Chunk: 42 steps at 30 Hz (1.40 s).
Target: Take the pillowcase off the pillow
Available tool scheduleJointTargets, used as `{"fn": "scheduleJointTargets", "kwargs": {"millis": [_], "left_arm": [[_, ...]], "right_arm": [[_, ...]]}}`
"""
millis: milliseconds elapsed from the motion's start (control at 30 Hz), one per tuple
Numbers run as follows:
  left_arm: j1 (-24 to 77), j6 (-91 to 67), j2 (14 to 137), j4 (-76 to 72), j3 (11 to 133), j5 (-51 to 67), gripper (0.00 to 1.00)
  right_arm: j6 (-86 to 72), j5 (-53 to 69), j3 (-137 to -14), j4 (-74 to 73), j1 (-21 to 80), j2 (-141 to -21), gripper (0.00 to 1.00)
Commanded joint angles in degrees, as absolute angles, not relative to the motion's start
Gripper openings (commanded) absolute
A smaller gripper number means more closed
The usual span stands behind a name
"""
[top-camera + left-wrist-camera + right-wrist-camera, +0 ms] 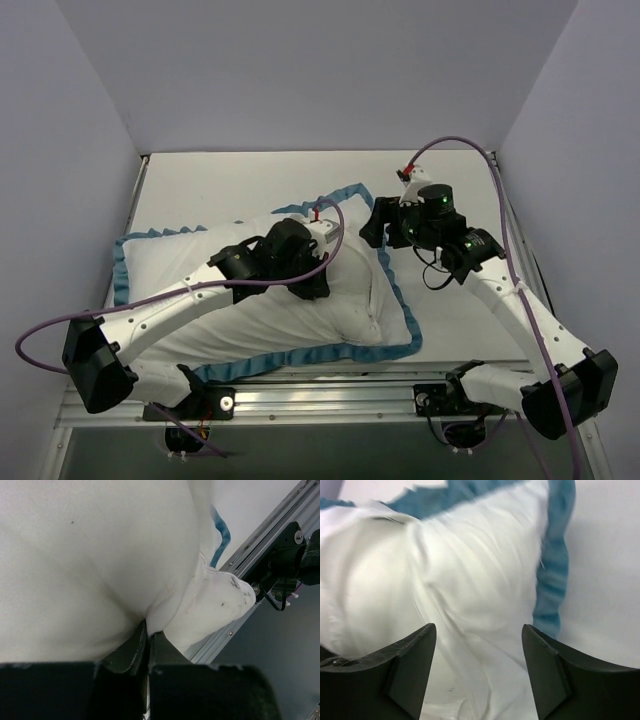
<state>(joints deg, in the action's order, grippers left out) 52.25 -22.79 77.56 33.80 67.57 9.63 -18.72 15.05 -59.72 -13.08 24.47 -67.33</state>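
Observation:
The pillowcase lies white back up across the table, its teal ruffled trim around the edge. The pillow is inside it and mostly hidden. A plump white corner with dark specks bulges past a stitched hem; I cannot tell whether it is pillow or cover. My left gripper presses down on the middle, shut on a pinched fold of white pillowcase fabric. My right gripper is open and empty over the pillowcase's far right corner, white cloth between its fingers, not touching.
An aluminium rail runs along the table's near edge, also in the left wrist view. Grey walls close in the back and both sides. White tabletop shows right of the pillowcase. Purple cables loop off both arms.

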Motion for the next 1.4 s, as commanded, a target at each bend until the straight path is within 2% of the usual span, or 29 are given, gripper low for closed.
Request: {"fn": "scheduleJointTargets", "kwargs": {"millis": [0, 367, 467, 533, 567, 633, 667, 733, 767, 967, 1200, 1367], "left_arm": [[53.0, -22.59, 78.92, 39.29, 68.38, 7.91, 0.02], [53.0, -22.59, 78.49, 39.11, 68.56, 6.68, 0.02], [53.0, -22.76, 78.22, 39.11, 68.47, 6.59, 0.02], [53.0, -22.94, 78.05, 39.2, 68.38, 6.77, 0.02], [53.0, -23.03, 77.96, 39.37, 68.29, 6.85, 0.02], [53.0, -23.29, 77.17, 39.72, 67.77, 6.86, 0.02], [53.0, -23.38, 76.21, 39.9, 67.42, 6.86, 0.02], [53.0, -23.9, 74.89, 40.86, 66.1, 6.42, 0.02], [53.0, -24.17, 74.1, 41.13, 65.57, 6.24, 0.02], [53.0, -26.72, 66.46, 43.07, 61.01, 4.57, 0.02], [52.91, -29.35, 57.24, 41.93, 56.61, 2.91, 0.02], [52.91, -28.48, 55.28, 35.87, 56.69, -1.92, 0.02]], "right_arm": [[-14.24, 15.73, -64.94, -13.54, 26.45, -66.0, 0.66], [-9.41, 12.39, -69.79, -14.5, 32.16, -78.21, 0.7], [-9.23, 10.29, -68.47, -14.42, 34.1, -80.15, 0.67], [-10.37, 6.44, -66.71, -13.36, 34.1, -80.77, 0.58], [-10.55, 5.02, -66.19, -13.01, 34.1, -81.03, 0.47], [-10.98, 2.56, -64.87, -11.35, 33.4, -81.82, 0.33], [-11.6, 0.2, -64.78, -10.99, 32.96, -82.35, 0.18], [-13.61, -2.98, -64.69, -10.29, 29.82, -84.01, 0.02], [-14.49, -4.64, -64.86, -10.02, 28.32, -84.55, 0.0], [-20.47, -7.91, -66.88, -8.53, 16.2, -88.41, 0.0], [-24.52, -4.31, -68.91, -7.82, 9.58, -93.25, 0.0], [-24.87, 10.25, -64.17, -3.7, 10.46, -93.34, 0.01]]}}
